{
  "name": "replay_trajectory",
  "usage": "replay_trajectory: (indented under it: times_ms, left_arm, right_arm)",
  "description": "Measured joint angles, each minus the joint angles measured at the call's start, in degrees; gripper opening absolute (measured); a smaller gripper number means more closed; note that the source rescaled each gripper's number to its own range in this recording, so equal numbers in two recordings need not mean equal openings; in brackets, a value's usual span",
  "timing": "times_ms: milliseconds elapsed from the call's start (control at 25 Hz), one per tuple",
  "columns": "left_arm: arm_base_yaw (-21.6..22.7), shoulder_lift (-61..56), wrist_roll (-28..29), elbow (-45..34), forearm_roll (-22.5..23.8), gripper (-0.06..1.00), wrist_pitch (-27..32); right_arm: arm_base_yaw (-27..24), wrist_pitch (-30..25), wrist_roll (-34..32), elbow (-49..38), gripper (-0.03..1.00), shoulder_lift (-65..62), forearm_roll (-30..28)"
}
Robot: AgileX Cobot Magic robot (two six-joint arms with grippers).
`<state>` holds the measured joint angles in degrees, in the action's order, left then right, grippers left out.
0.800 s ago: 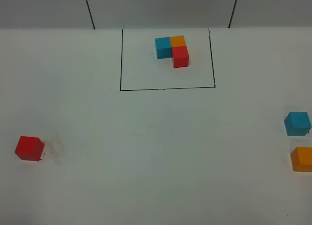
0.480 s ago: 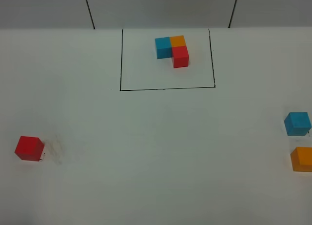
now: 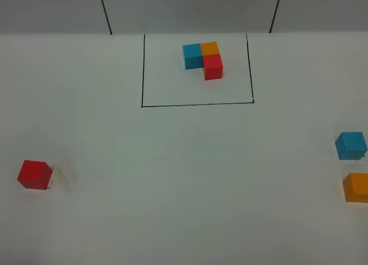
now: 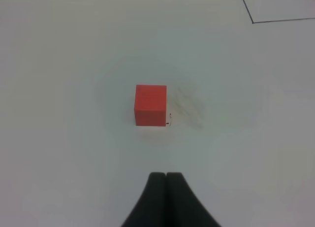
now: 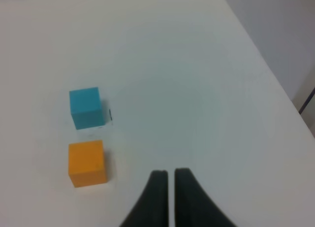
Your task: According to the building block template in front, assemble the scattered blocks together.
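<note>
The template [image 3: 203, 59] is an L of blue, orange and red cubes inside a black drawn rectangle at the table's back. The loose red cube [image 3: 34, 174] sits at the far left; it also shows in the left wrist view [image 4: 150, 105]. The loose blue cube [image 3: 351, 145] and orange cube [image 3: 356, 187] sit at the far right, and both show in the right wrist view: blue cube [image 5: 86, 108], orange cube [image 5: 87, 163]. My left gripper [image 4: 166, 176] is shut and empty, short of the red cube. My right gripper [image 5: 170, 174] is nearly shut and empty, beside the orange cube.
The white table [image 3: 184, 179] has faint smudges just right of the red cube. Its right edge [image 5: 266, 64] runs well to the right of the blue and orange cubes. A grey wall with dark seams stands behind the table.
</note>
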<state>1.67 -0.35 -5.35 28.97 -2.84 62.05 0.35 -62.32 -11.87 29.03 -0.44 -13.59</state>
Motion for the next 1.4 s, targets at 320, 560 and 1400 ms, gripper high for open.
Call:
replay_trajectory:
  times_ms: [320, 560, 1400]
  left_arm:
    - [0.0, 0.0, 0.0, 0.0, 0.0, 0.0, 0.0]
    - [0.0, 0.0, 0.0, 0.0, 0.0, 0.0, 0.0]
    - [0.0, 0.0, -0.05, 0.0, 0.0, 0.05, 0.0]
  right_arm:
    - [0.0, 0.0, 0.0, 0.0, 0.0, 0.0, 0.0]
    - [0.0, 0.0, 0.0, 0.0, 0.0, 0.0, 0.0]
    - [0.0, 0.0, 0.0, 0.0, 0.0, 0.0, 0.0]
